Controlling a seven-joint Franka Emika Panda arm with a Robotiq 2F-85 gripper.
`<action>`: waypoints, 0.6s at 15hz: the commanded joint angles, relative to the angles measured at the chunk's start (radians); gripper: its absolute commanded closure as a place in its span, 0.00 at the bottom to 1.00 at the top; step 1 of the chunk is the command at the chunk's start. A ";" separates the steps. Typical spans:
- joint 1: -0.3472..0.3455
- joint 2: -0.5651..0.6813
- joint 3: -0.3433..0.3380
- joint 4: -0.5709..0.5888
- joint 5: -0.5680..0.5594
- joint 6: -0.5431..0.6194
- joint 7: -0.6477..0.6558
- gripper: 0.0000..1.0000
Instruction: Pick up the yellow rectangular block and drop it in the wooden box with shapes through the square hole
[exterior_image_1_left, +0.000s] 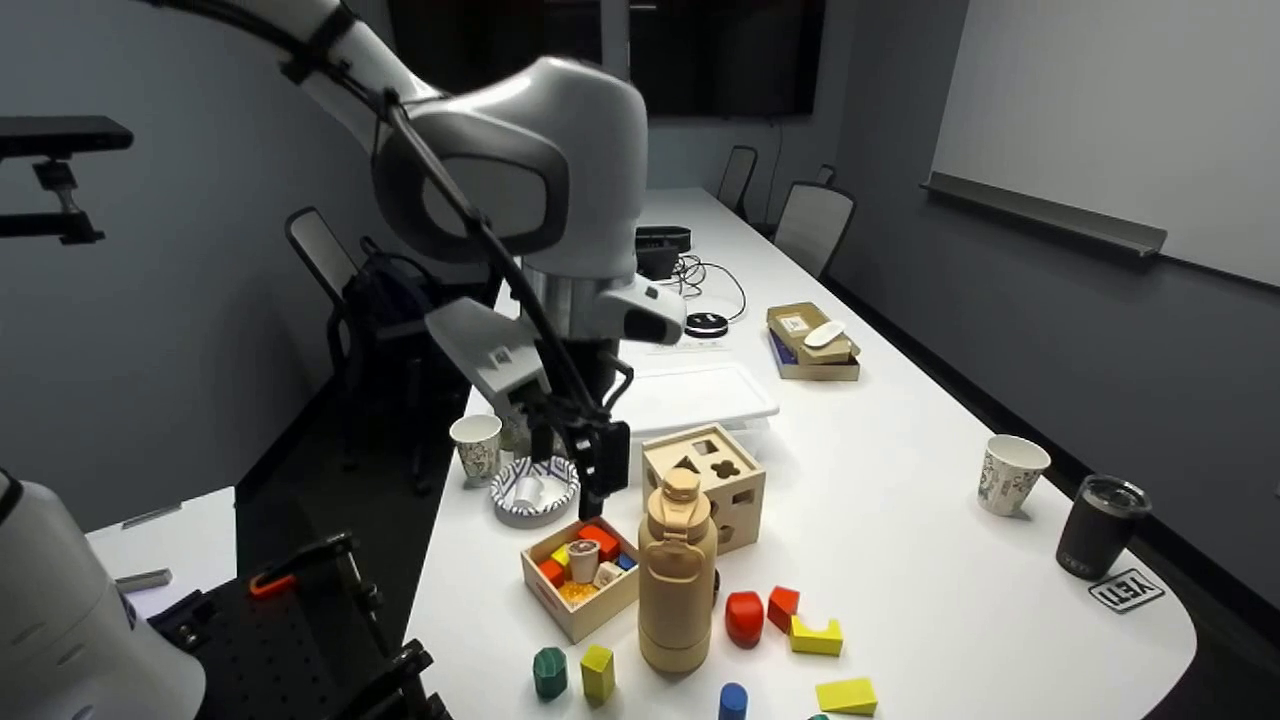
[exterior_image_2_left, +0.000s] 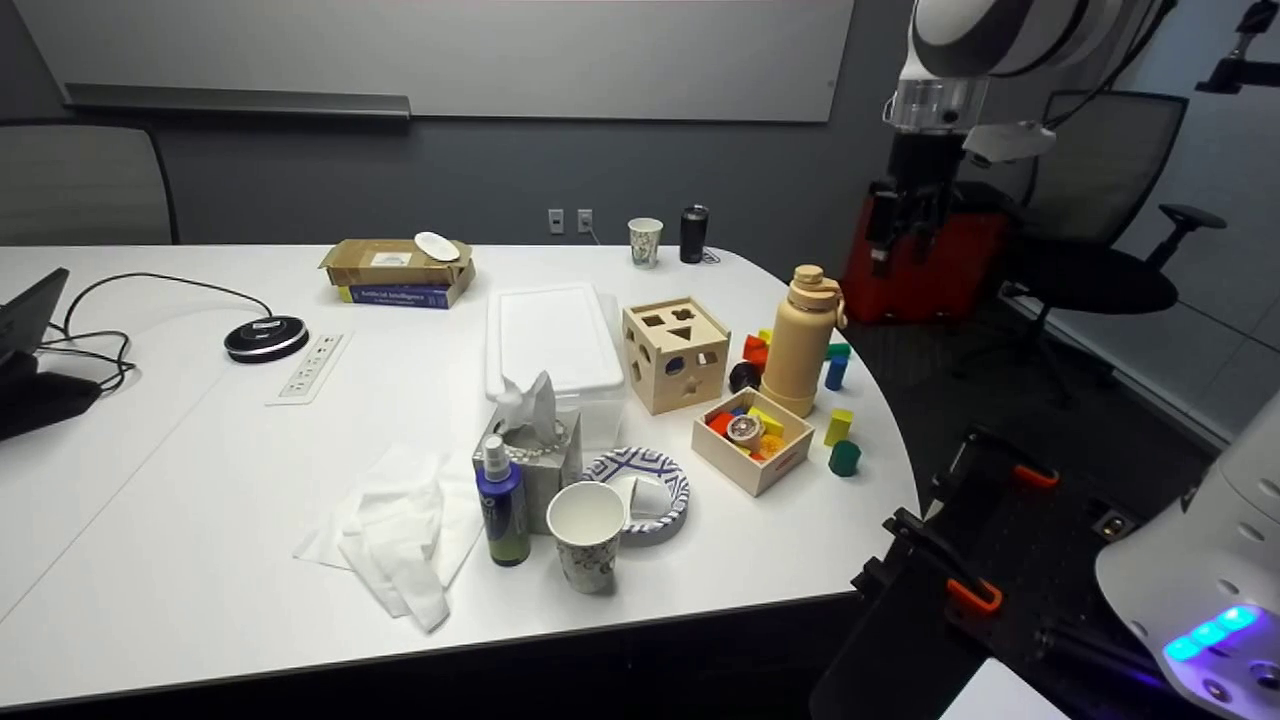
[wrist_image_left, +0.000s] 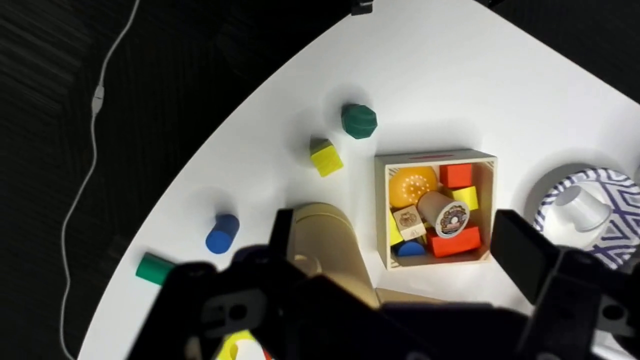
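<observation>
A yellow rectangular block (exterior_image_1_left: 598, 673) stands upright near the table edge beside a green block, and shows in both exterior views (exterior_image_2_left: 839, 428) and in the wrist view (wrist_image_left: 327, 160). The wooden box with shapes (exterior_image_1_left: 738, 515) stands behind the tan bottle, with cut-outs in its top and sides (exterior_image_2_left: 657, 385). Its top face holds a square hole. In the wrist view only a sliver of the box (wrist_image_left: 402, 296) shows; the gripper body hides the rest. My gripper (wrist_image_left: 395, 220) is open and empty, high above the table over the bottle and low tray area (exterior_image_2_left: 903, 250).
A tan bottle (exterior_image_1_left: 676, 600) stands tall between the block and the box. A low wooden tray (exterior_image_2_left: 750, 478) holds coloured blocks and a pod. Loose pieces lie around: a green block (wrist_image_left: 359, 121), a blue cylinder (wrist_image_left: 222, 233), a flat yellow piece (exterior_image_1_left: 847, 696). A patterned bowl (exterior_image_2_left: 655, 515) is nearby.
</observation>
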 joint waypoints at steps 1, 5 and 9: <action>-0.017 0.171 0.009 -0.003 -0.033 0.160 -0.018 0.00; -0.032 0.360 0.007 0.025 -0.115 0.329 0.024 0.00; -0.012 0.509 -0.020 0.061 -0.221 0.453 0.069 0.00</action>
